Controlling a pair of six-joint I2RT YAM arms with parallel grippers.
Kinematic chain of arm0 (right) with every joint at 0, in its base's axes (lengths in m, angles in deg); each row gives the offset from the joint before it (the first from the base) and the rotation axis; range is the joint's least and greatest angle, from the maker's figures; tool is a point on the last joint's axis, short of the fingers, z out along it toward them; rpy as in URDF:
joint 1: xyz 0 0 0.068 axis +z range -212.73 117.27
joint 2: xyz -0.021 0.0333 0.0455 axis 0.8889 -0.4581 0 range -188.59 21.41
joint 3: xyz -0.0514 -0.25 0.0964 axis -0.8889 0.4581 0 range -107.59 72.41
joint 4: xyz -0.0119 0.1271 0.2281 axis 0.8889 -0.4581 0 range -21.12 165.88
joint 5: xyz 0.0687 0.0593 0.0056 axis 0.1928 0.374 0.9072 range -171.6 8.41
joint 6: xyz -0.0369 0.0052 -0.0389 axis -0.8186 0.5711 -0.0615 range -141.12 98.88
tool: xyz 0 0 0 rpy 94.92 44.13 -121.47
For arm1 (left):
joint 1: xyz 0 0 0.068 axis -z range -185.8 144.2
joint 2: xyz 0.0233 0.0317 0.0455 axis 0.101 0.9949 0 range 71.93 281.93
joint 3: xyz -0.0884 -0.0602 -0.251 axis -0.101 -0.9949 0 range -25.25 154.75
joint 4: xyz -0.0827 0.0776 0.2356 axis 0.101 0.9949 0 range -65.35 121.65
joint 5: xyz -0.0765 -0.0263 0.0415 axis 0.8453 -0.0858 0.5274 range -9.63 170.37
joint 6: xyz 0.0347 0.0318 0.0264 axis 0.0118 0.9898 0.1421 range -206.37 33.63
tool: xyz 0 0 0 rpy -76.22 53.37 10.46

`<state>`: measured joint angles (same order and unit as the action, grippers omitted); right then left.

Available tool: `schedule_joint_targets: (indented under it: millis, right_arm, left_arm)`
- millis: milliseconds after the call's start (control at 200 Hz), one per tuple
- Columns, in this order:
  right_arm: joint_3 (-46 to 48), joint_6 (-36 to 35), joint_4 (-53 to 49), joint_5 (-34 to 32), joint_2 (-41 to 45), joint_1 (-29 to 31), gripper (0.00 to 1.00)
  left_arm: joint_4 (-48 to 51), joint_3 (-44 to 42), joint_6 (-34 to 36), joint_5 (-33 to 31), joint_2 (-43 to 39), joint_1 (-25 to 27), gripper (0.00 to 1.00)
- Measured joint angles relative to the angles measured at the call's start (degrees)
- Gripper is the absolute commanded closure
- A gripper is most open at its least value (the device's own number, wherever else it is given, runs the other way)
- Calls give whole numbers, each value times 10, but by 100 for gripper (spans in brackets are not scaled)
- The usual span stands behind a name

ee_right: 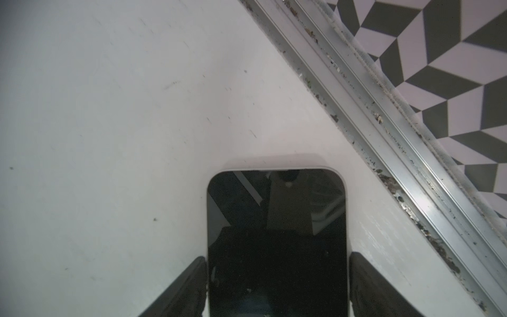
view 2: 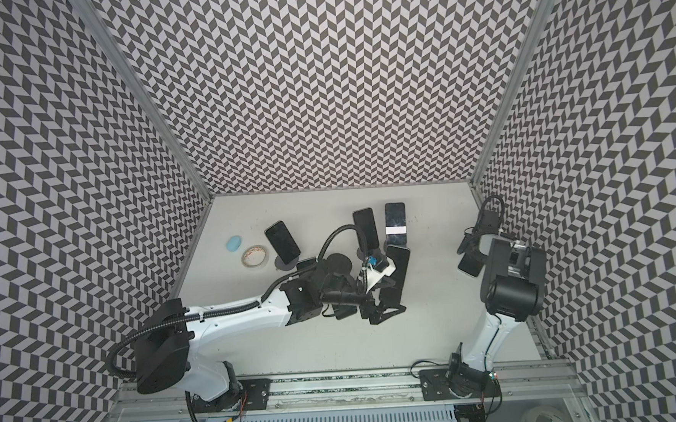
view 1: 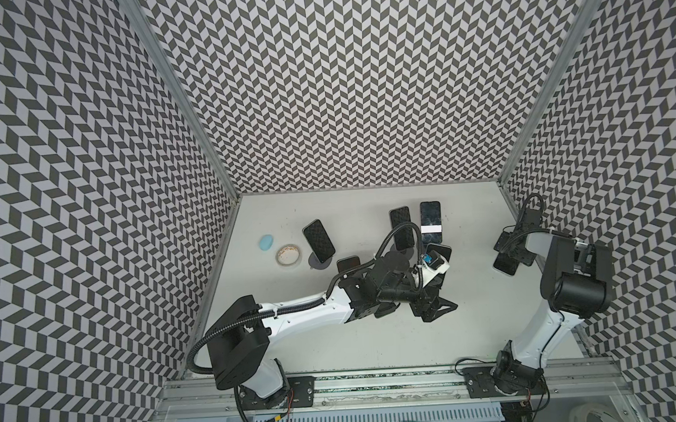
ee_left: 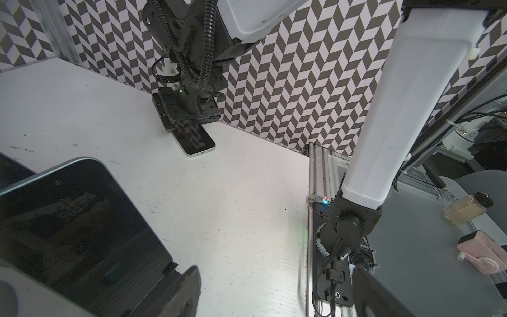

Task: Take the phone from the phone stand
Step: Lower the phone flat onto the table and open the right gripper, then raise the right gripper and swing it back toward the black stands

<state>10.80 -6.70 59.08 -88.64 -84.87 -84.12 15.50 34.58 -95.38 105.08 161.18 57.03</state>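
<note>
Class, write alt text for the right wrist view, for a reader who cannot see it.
A phone with a dark screen lies flat on the white table, the right hand flanking its long edges; whether it grips is unclear. A metal rail and chevron wall run alongside.

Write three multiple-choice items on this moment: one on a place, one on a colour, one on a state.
1. The tape roll lies:
A) beside the oval
B) under the right arm
C) on a phone

2. The oval is:
A) red
B) blue
C) yellow

3. The left pincer is:
A) shut on a phone
B) out of view
C) open, with nothing in it

Key:
1 A: both top views show them side by side.
2 B: it shows light blue in both top views.
3 C: the left wrist view shows nothing held between the spread fingers.
</note>
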Motion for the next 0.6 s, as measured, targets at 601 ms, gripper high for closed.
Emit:
schedule_joint_targets:
  millis: [601]
  right_arm:
    - [-17,19,-49,9,76,-2,8]
  left_arm:
    - [3,0,4,-7,-2,0,14]
